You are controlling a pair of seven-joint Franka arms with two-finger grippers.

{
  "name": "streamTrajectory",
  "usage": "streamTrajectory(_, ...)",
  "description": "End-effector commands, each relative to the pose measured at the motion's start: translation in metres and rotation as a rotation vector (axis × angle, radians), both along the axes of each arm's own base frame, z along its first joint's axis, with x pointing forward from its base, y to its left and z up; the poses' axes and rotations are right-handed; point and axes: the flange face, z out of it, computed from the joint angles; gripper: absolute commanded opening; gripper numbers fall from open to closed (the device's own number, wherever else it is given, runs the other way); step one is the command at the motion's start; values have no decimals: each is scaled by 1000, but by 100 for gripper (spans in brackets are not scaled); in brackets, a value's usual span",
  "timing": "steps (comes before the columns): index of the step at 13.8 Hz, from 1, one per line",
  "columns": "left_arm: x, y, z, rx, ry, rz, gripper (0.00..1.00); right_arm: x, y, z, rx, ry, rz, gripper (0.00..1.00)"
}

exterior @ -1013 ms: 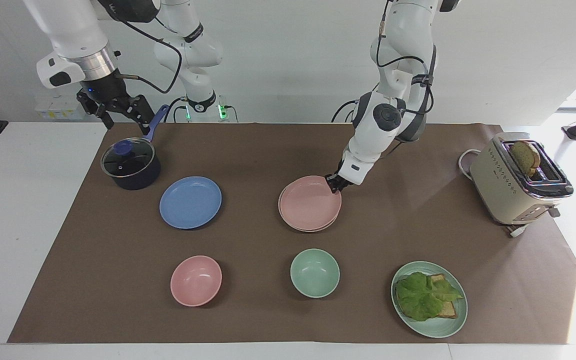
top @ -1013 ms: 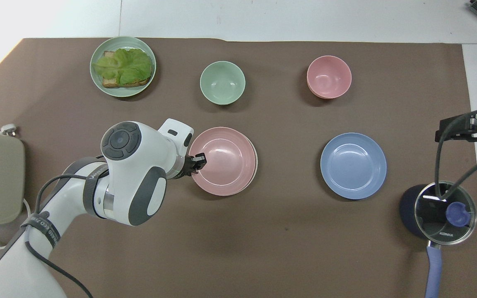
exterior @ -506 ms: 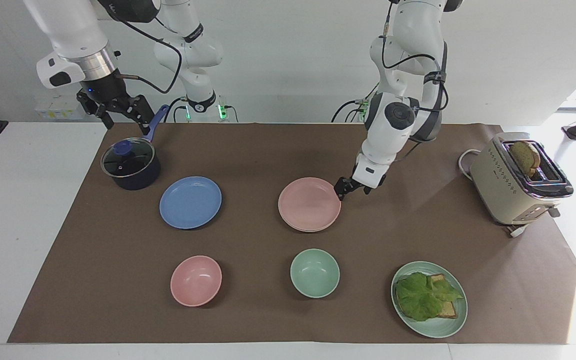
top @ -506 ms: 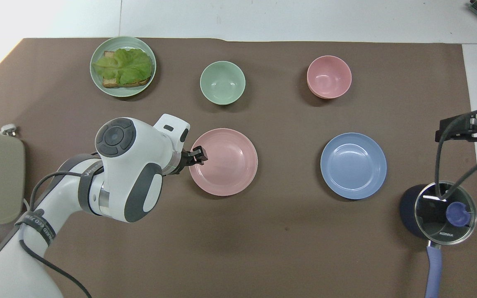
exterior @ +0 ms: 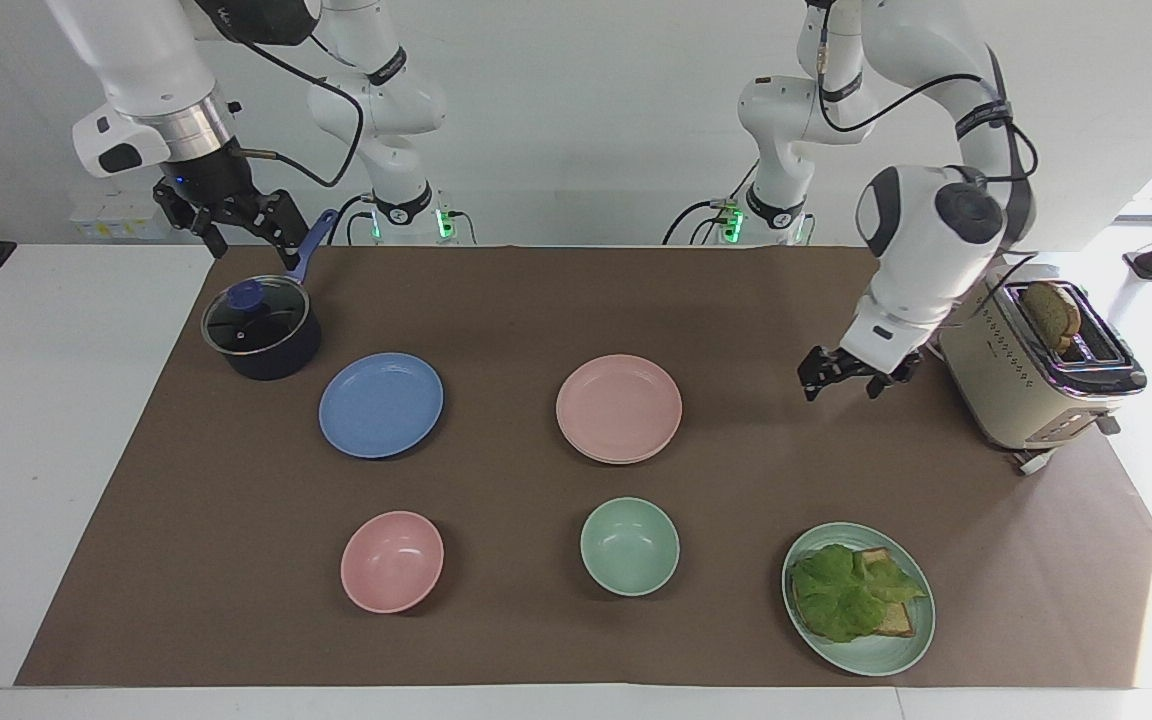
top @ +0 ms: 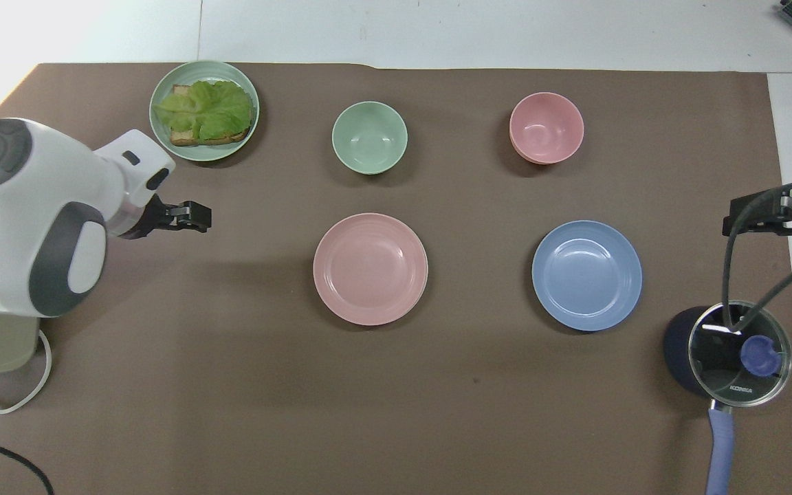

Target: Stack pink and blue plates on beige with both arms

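Note:
The pink plate lies flat on the beige plate, of which only a thin rim shows beneath it. Toward the right arm's end, beside this stack, the blue plate rests alone on the brown mat. My left gripper hangs open and empty over the mat between the stack and the toaster. My right gripper waits open and empty above the pot.
A dark pot with a glass lid stands at the right arm's end. A pink bowl, a green bowl and a green plate with lettuce and toast sit farther out. A cream toaster stands at the left arm's end.
My left gripper opened and let go of the pink plate's rim. The plate settled flat on the beige one. The left arm swung away toward the toaster. The right arm stayed still.

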Motion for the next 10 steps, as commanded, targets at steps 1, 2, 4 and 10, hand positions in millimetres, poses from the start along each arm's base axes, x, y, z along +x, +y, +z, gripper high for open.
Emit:
streamTrajectory(1, -10, 56, 48, 15, -25, -65, 100, -3, -14, -1, 2, -16, 6, 100)
streamTrajectory(2, -15, 65, 70, 14, -39, -53, 100, -3, -16, -2, 2, -24, 2, 100)
streamTrajectory(4, -24, 62, 104, 10, -44, -57, 100, 4, -23, -17, 0, -53, -8, 100)
streamTrajectory(10, -54, 33, 168, 3, -56, -102, 100, 24, -23, -109, -4, -56, 80, 100)
